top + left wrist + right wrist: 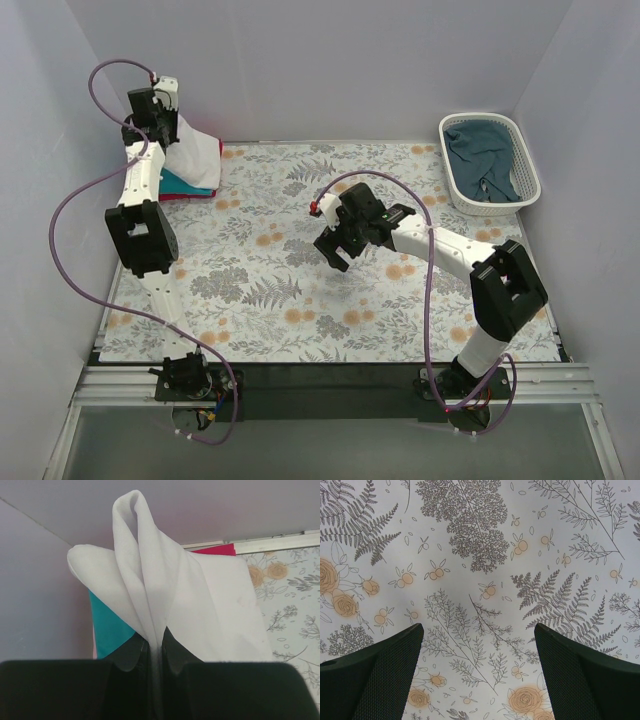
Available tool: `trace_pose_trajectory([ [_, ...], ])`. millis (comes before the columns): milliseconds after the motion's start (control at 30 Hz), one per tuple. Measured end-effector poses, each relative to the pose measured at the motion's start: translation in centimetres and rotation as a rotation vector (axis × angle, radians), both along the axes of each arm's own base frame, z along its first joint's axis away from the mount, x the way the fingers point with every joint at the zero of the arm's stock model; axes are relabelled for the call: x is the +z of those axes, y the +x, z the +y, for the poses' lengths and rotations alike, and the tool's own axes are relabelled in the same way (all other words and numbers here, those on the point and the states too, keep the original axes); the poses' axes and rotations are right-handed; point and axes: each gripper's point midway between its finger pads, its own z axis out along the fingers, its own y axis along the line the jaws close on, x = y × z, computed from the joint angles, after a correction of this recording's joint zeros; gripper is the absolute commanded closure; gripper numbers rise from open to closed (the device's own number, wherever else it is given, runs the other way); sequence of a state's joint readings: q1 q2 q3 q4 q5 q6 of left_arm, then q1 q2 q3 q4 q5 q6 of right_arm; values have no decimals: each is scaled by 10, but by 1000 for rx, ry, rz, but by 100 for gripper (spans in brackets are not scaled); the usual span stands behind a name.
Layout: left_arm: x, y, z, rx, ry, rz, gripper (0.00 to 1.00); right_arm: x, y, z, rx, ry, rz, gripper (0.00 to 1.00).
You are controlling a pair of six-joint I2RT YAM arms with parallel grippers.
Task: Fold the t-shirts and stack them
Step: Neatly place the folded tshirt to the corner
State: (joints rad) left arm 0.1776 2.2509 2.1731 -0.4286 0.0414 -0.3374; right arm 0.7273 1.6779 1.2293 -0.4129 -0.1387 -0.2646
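Note:
My left gripper [172,118] is at the far left corner, shut on the folded white t-shirt [196,155], whose cloth runs up between the jaws in the left wrist view [165,600]. The white shirt hangs onto a stack of the bright teal t-shirt [186,186] and the red t-shirt [190,196]; teal [107,630] and red [217,550] show beneath it in the left wrist view. The dark blue-teal t-shirt [483,160] lies crumpled in the white basket [448,175]. My right gripper [335,252] is open and empty above the floral tablecloth [480,580] mid-table.
The white slatted basket stands at the far right corner. Grey walls close in the table at the back and both sides. A purple cable loops from each arm. The floral tablecloth [280,290] covers the table.

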Motion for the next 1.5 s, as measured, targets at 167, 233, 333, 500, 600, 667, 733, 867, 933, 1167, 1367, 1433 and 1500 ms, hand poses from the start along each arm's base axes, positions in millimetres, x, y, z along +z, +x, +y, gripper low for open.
trace_pose_trajectory([
  [167, -15, 2, 18, -5, 45, 23, 100, -2, 0, 1, 2, -3, 7, 2],
  [233, -18, 2, 24, -7, 61, 26, 100, -2, 1, 2, 2, -3, 9, 2],
  [333, -23, 4, 33, -11, 85, 31, 100, -3, 1, 2, 3, -4, 12, 2],
  [500, -37, 5, 49, -15, 123, 49, 100, -5, 1, 4, 6, -4, 17, 2],
  [600, -42, 5, 57, -15, 142, 55, 100, -6, 1, 4, 8, -3, 22, 2],
  [667, -45, 6, 62, -15, 153, 57, 100, -6, 1, 4, 8, -3, 22, 2],
  [733, -49, 6, 66, -16, 163, 61, 100, -6, 1, 4, 8, -3, 23, 2],
  [867, -64, 8, 74, -21, 178, 76, 90, -6, 1, 4, 8, -3, 23, 2],
  [933, -76, 9, 79, -23, 184, 91, 76, -6, 1, 4, 9, -3, 23, 2],
  [1167, -73, 11, 96, -14, 228, 90, 55, -6, 0, 4, 8, -6, 24, 2],
  [1367, -25, 11, 102, -2, 228, 5, 46, -6, 0, 3, 8, -7, 25, 2],
  [1433, -17, 4, 98, -9, 177, 4, 46, -5, 1, 2, 5, -5, 24, 2],
  [1500, -9, -10, 92, -17, 109, 16, 49, -3, 2, 1, 1, 2, 23, 2],
])
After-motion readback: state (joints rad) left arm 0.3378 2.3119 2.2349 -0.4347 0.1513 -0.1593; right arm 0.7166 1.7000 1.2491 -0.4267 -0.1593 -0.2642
